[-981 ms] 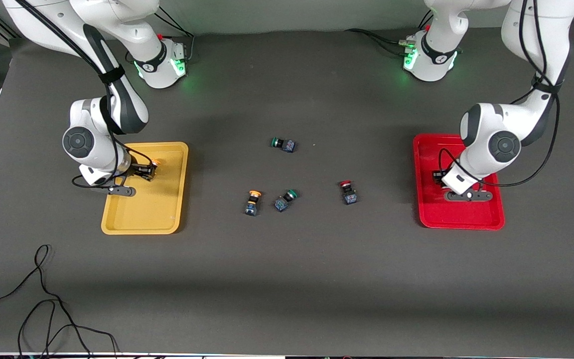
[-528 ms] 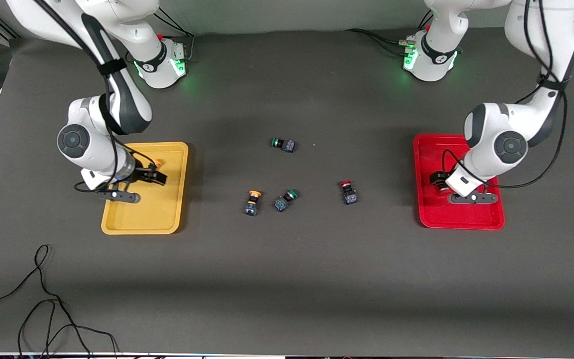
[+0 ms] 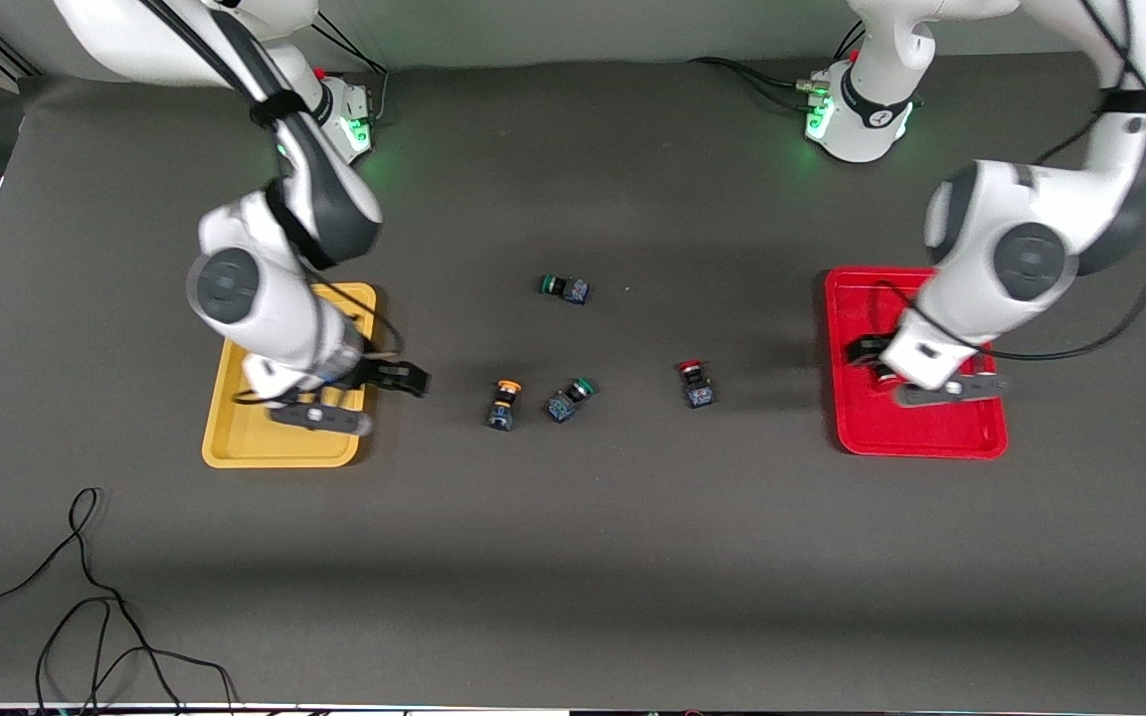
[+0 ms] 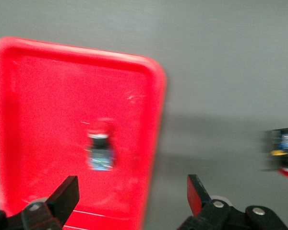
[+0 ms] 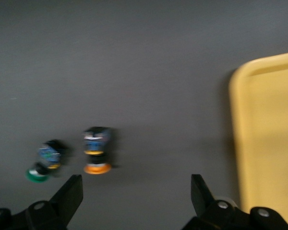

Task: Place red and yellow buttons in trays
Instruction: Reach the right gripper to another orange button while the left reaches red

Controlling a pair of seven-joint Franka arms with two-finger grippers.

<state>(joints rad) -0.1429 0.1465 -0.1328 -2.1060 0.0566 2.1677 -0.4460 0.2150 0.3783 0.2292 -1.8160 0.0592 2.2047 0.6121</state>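
Where rounded rims rise, glossy red tray (image 3: 916, 433)

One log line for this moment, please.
left gripper: open, over red tray | right gripper: open, near yellow button | red button: on table

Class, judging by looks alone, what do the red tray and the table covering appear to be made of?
Red tray: probably moulded plastic, glossy; uniform colour, rounded rim, faint scuffs. Table covering: seemingly matte dark grey fabric or mat; no glare, soft shadows. Exact material is unclear.
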